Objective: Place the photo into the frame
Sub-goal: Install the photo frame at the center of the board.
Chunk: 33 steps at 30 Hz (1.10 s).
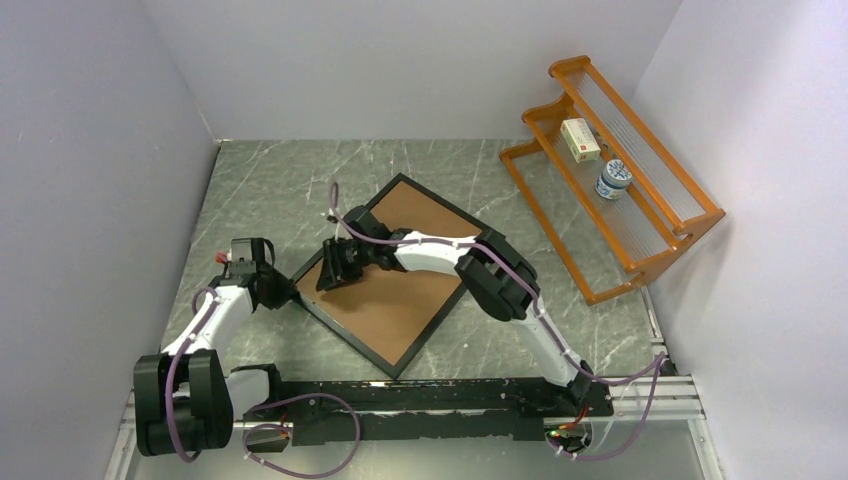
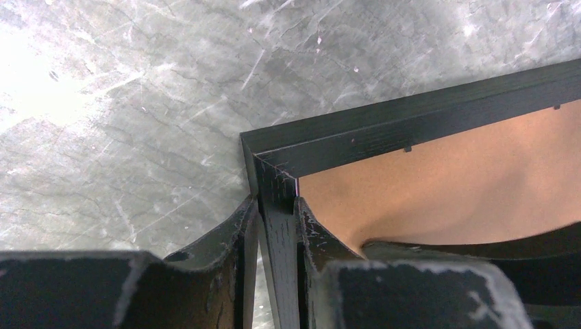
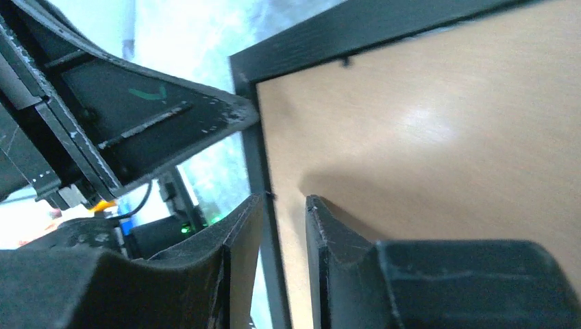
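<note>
On frame point(image 1: 400, 300) edge | left gripper point(image 2: 277, 204) clamped | right gripper point(image 3: 285, 200) astride, loose

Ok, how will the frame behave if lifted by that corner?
Probably stiff: the frame lies flat with straight rails. Likely to slide readily, since the marbled table looks smooth. Held only at one corner by the left pincer, such a wide panel would probably swing or twist.
</note>
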Each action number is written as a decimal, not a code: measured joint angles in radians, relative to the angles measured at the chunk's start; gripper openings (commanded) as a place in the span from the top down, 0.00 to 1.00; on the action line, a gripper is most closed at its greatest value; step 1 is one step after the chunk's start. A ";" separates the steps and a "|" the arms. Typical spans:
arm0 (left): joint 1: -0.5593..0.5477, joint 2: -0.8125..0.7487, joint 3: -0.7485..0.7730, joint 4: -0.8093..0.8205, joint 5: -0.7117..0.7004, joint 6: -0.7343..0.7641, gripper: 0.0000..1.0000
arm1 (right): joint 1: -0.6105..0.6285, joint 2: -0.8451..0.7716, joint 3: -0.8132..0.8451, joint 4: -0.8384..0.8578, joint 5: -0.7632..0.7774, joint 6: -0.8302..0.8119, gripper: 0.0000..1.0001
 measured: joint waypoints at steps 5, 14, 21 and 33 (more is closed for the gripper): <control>0.000 0.002 0.007 -0.009 0.000 0.000 0.80 | -0.060 -0.118 -0.100 -0.051 0.159 -0.076 0.55; 0.001 -0.016 0.008 -0.030 0.021 0.012 0.41 | -0.286 -0.268 -0.149 -0.182 0.441 -0.187 0.24; 0.002 -0.079 0.005 -0.035 0.050 0.023 0.23 | -0.446 -0.280 -0.150 -0.260 0.655 -0.278 0.07; 0.002 -0.063 -0.029 -0.012 0.143 0.027 0.24 | -0.580 -0.227 -0.163 -0.287 0.607 -0.346 0.07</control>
